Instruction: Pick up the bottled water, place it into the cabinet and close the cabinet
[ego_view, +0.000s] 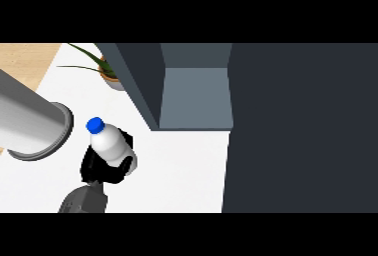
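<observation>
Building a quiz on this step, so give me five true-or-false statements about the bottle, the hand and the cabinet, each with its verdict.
1. The hand is curled round the bottled water. True.
2. The bottle's cap is red. False: it is blue.
3. The bottle already stands inside the cabinet. False: it is over the white counter, left of the cabinet's opening.
4. A potted plant stands left of the cabinet. True.
5. The cabinet is shut. False: its compartment is open, with the inside showing.
</observation>
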